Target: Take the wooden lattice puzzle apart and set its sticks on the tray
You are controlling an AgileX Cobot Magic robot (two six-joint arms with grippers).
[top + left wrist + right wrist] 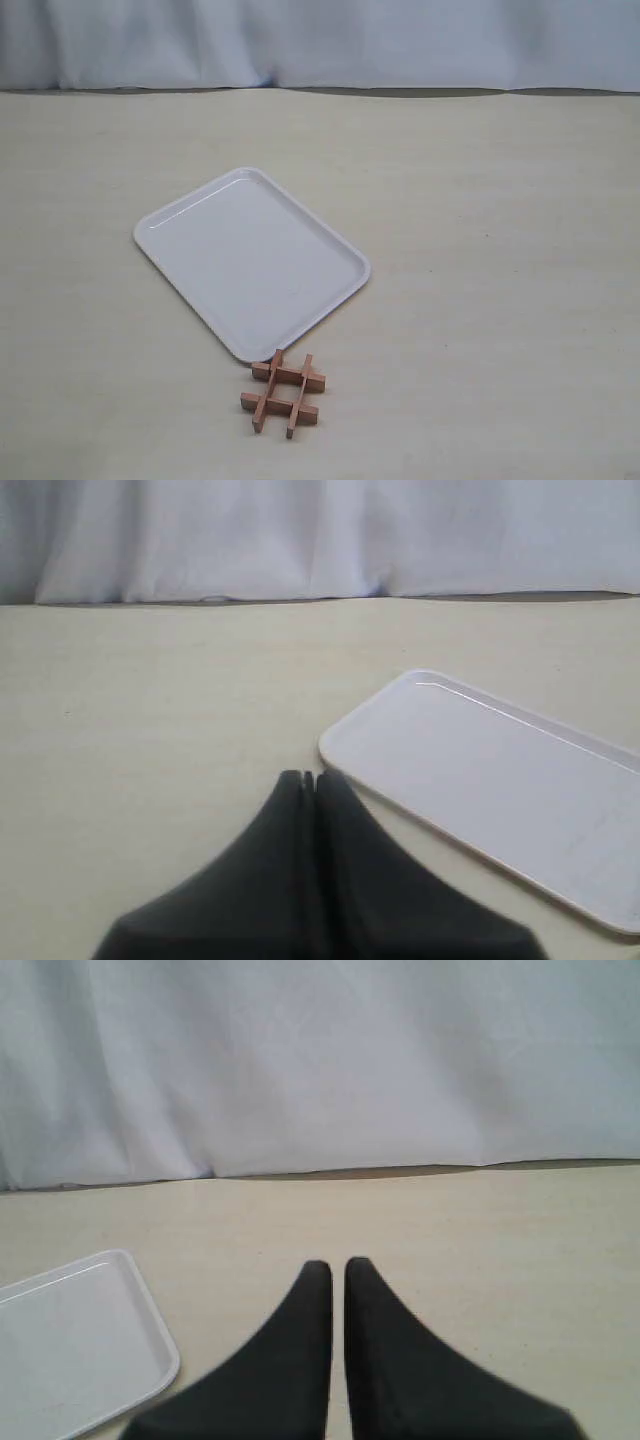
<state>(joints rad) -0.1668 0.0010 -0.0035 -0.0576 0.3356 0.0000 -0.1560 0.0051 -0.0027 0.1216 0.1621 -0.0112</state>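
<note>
The wooden lattice puzzle [283, 392] lies assembled in a "#" shape on the table, its four reddish-brown sticks interlocked, just off the near corner of the tray [250, 250]. The white tray holds nothing. Neither arm shows in the exterior view. In the left wrist view my left gripper [308, 776] is shut with nothing in it, hovering beside a corner of the tray [500, 780]. In the right wrist view my right gripper [338, 1265] is shut with only a thin slit between its fingers, and the tray's corner [70, 1340] lies off to one side. The puzzle is out of both wrist views.
A pale beige table [500, 300] carries everything. A white cloth backdrop [320, 40] hangs along its far edge.
</note>
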